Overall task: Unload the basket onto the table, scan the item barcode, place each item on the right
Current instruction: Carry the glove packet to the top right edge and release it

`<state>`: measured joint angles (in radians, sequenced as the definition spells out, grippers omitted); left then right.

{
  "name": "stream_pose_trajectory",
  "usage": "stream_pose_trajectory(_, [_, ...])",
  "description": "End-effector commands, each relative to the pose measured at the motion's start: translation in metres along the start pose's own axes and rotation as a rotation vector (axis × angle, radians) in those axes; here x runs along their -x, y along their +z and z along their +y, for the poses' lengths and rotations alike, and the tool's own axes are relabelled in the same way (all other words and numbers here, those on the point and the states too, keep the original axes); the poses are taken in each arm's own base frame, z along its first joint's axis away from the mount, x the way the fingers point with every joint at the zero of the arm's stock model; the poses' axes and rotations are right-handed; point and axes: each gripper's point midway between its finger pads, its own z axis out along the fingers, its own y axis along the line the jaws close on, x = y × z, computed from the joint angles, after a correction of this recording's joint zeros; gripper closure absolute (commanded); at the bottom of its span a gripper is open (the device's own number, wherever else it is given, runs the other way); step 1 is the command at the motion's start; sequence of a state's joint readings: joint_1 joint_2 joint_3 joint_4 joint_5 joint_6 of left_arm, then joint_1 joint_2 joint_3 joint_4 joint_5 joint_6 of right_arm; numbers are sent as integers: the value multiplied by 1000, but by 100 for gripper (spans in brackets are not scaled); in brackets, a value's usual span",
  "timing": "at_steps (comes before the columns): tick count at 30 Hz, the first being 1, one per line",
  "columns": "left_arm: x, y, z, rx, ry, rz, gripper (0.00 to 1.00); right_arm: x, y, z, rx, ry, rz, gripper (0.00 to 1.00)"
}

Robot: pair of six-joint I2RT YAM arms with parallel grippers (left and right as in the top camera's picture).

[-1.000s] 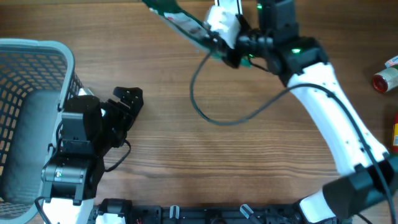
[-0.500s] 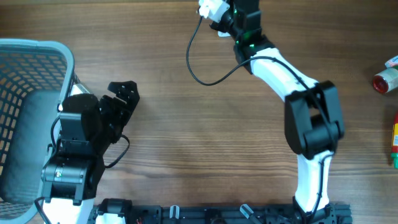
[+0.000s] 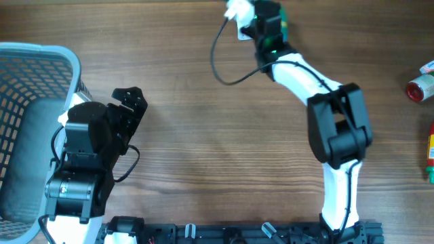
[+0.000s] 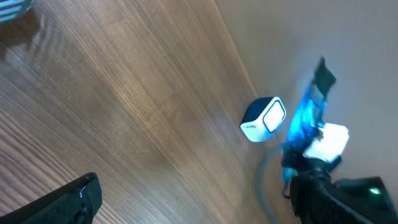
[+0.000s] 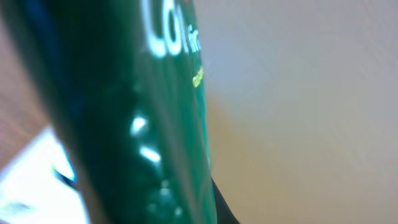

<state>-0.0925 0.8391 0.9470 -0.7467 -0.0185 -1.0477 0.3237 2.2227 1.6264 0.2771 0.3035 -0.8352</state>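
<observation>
The item is a glossy green package (image 5: 124, 124) with pale lettering that fills the left of the right wrist view. My right gripper (image 3: 268, 20) is shut on it at the table's far edge. From overhead only a green sliver of the item (image 3: 283, 20) shows. In the left wrist view the item (image 4: 309, 112) glows blue-green beside a white, blue-trimmed scanner cube (image 4: 264, 118) standing near the far edge. My left gripper (image 3: 129, 102) hangs open and empty at the left, next to the basket, with one of its fingers (image 4: 71, 199) in its own view.
A grey mesh basket (image 3: 27, 68) stands at the far left. A grey cable (image 3: 224, 68) loops down from the right wrist. A red-capped bottle (image 3: 420, 87) and other goods (image 3: 430, 152) lie at the right edge.
The right arm has swung toward the far edge, carrying the green package almost out of the overhead view. The left gripper has drifted slightly left, still open.
</observation>
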Motion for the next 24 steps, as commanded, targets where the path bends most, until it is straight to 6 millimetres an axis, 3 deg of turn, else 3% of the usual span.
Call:
stream_pose_trajectory(1, [4,1,3,13,24,-26,0,-98,-31,-132,-298,240,332,96])
stream_pose_trajectory(3, [2,1,2,7,27,-14,0,-172,-37,-148,-291,370,476,96])
stream_pose_trajectory(4, [0,1,0,1,41,-10,0,-214,-39,-141,-203,428,545,96])
stream_pose_trajectory(7, [-6,0,-11,-38,105,-1,0,-273,-46,-119,15,531,595,95])
stream_pose_trajectory(12, [-16,-2,-34,-125,137,13,0,-375,-69,-127,-76,698,797,95])
stream_pose_trajectory(13, [-20,-3,-39,-143,151,22,0,-390,-78,-136,-139,726,839,74])
stream_pose_trajectory(14, [-23,-4,-43,-162,177,25,0,-394,-82,-142,-165,737,849,42])
stream_pose_trajectory(16, [-26,-6,-52,-193,222,16,0,-389,-86,-153,-191,757,833,0])
stream_pose_trajectory(20, [-23,-14,-62,-187,303,-73,0,-319,-86,-171,-102,894,630,0])
stream_pose_trajectory(24, [-20,-14,-55,-120,361,-148,0,-207,-113,-205,-15,1001,358,0])
